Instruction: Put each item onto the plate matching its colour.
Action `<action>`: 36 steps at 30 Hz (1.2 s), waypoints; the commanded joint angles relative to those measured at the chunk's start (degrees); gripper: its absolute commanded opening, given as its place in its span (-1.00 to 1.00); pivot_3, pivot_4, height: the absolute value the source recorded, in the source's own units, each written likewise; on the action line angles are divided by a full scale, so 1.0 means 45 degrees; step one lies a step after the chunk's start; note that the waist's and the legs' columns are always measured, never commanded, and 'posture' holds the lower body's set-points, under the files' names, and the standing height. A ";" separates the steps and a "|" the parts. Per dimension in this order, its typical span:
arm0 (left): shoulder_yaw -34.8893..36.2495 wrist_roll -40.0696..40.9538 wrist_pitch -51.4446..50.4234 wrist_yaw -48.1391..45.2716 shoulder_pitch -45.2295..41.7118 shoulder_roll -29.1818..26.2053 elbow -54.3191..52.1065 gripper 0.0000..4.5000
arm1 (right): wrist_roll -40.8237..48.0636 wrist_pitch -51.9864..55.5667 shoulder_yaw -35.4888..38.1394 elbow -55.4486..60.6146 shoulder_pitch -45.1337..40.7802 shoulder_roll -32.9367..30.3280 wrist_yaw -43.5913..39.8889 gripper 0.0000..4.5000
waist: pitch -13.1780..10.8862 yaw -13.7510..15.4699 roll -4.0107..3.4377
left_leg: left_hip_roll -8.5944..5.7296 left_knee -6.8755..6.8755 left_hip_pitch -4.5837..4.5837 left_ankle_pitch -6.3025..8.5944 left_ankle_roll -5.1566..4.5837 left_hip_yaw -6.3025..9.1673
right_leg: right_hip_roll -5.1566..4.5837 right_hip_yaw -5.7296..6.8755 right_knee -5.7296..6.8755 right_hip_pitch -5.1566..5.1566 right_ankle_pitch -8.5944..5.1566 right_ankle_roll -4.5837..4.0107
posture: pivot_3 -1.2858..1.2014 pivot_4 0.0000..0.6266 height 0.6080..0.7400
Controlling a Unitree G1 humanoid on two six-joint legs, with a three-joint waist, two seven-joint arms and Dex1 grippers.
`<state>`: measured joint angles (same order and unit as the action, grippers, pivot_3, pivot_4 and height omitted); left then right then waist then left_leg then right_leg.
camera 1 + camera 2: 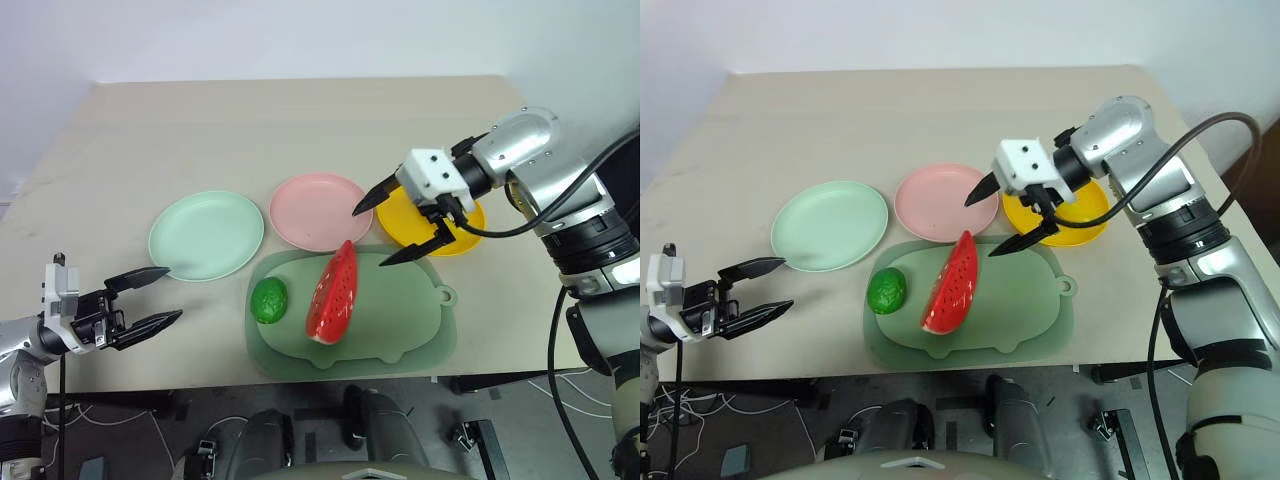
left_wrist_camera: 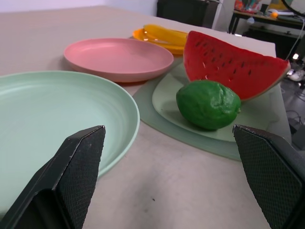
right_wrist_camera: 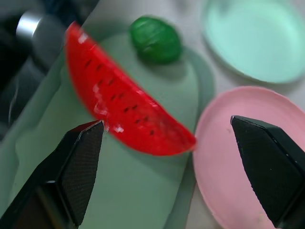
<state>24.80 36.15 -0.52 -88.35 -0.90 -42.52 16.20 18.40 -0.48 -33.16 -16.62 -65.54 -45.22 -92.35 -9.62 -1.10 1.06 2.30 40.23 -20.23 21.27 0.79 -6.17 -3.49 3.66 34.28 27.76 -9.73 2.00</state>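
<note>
Plates stand in a row across the beige table (image 1: 300,130): the mint green plate (image 1: 206,235) toward the robot's left, the pale pink plate (image 1: 320,210) in the middle, the bright yellow plate (image 1: 470,222) toward the right. The green and pink plates carry nothing. The yellow banana (image 2: 167,34) lies on the yellow plate, as the left wrist view shows; from the head it is hidden behind the right arm.

Just in front of the plates lies the sage-green pig-shaped board (image 1: 400,310), its far edge close to the pink and yellow plates. On it rests the red watermelon wedge (image 1: 335,295), standing on its rind edge with the seeded face turned outward, its tip pointing toward the pink plate. The small bumpy green fruit (image 1: 269,300) sits on the board beside the wedge, on the side nearer the green plate, apart from it.

The right gripper (image 1: 392,226) hangs above the gap between the pink and yellow plates, tilted downward, its two black fingers spread wide and holding nothing. One fingertip is over the pink plate's rim, the other over the board's far edge.

The left gripper (image 1: 158,296) is held low near the table's front edge, just in front of the green plate, pointing level toward the board, fingers spread wide and empty
</note>
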 commanded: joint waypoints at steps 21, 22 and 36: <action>0.0172 0.0147 0.0408 0.0565 0.1024 0.0270 -0.1219 1.00 | -0.3095 -0.5045 -0.3542 -0.2192 -0.0784 0.3313 -0.0034 0.99 | 0.0001 0.0013 0.0000 | 0.0010 0.0023 0.0002 -0.0026 0.0046 0.0004 | 0.0004 0.0012 0.0030 -0.0003 0.0004 -0.0011 | 0.03 -0.52 0.94; 0.0184 0.0167 0.0386 0.0591 0.1069 0.0278 -0.1272 1.00 | -0.3420 -0.5174 -0.3611 -0.2255 -0.0692 0.3502 -0.0034 0.99 | 0.0001 -0.0011 0.0001 | 0.0012 0.0023 0.0004 -0.0026 0.0047 0.0004 | 0.0007 0.0011 0.0030 -0.0003 0.0004 -0.0011 | 0.03 -0.52 0.94; 0.0049 0.0208 0.0202 0.0952 0.0958 0.0411 -0.1641 1.00 | -0.5217 -0.5439 -0.4150 -0.2492 0.0399 0.4798 -0.0034 0.99 | 0.0012 -0.0018 0.0007 | 0.0023 -0.0020 0.0198 -0.0025 0.0047 0.0010 | 0.0015 0.0021 0.0021 -0.0179 -0.0009 -0.0032 | 0.03 -0.52 0.94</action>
<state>24.33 35.77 0.42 -84.24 3.69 -40.51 10.20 -4.33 -25.24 -49.57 -27.92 -65.61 -24.66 -92.11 -9.56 -1.18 1.09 2.42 40.14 -19.33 21.16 1.00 -6.13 -3.40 3.76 34.39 26.96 -9.77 1.84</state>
